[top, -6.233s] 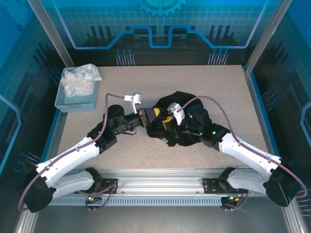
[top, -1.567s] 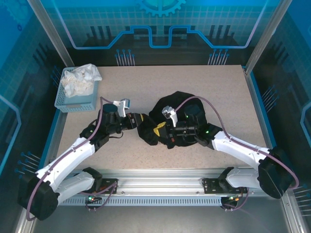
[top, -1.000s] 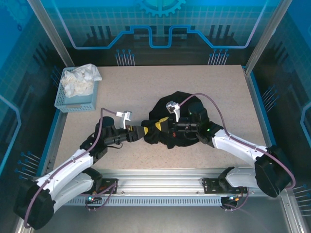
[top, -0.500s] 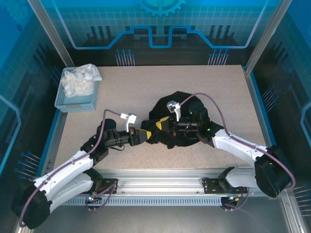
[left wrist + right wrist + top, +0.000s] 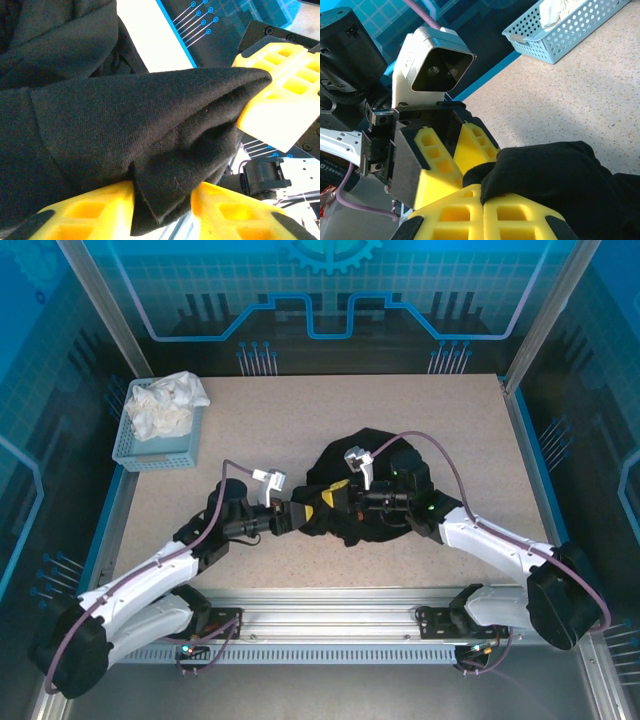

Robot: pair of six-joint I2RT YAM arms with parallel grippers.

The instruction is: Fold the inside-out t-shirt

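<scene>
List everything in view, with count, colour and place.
black t-shirt: one, black, bunched right of the table's centre
blue perforated basket: one, light blue, far left corner of the table
white cloth: one crumpled heap, white, inside the basket
table: one, speckled beige, under everything
left gripper: one, yellow fingers, closing on a fold at the shirt's left edge
right gripper: one, yellow fingers, shut on the same edge, beside the left
</scene>
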